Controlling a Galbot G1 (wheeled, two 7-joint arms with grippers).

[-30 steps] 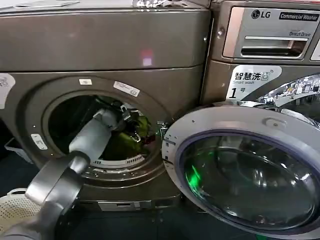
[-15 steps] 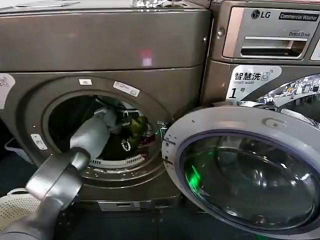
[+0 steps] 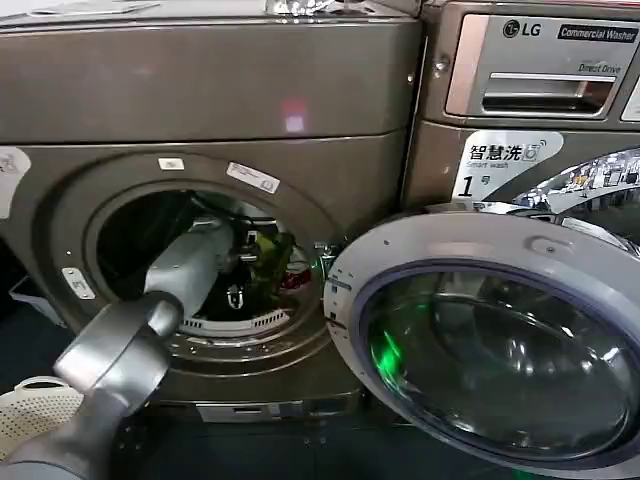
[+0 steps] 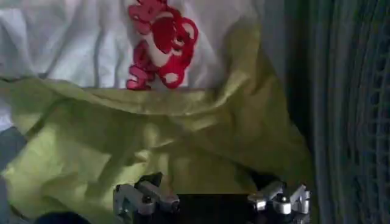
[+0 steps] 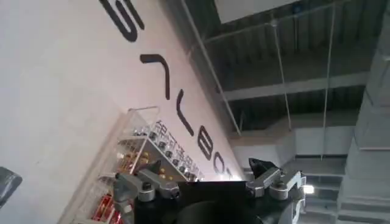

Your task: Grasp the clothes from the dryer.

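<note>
Left gripper (image 4: 210, 202) sits inside the round porthole of the bronze-brown front-loading dryer (image 3: 200, 90), its two fingers spread wide and holding nothing, with the soft bundle of clothes (image 4: 152, 134) lying just ahead of it in the drum, a lime-green piece nearest and a white piece with a red print beyond. These garments look light, limp and easily bunched, so a raised fold of the lime-green cloth between the fingers seems the best place to pinch. From the near left, the grey left arm (image 3: 150, 310) reaches up and forward through the opening beside the silver-rimmed glass door (image 3: 480, 350), swung open to the right; the right gripper (image 5: 210, 189) is parked away from the dryer, open and empty, pointing up at a wall and ceiling.
</note>
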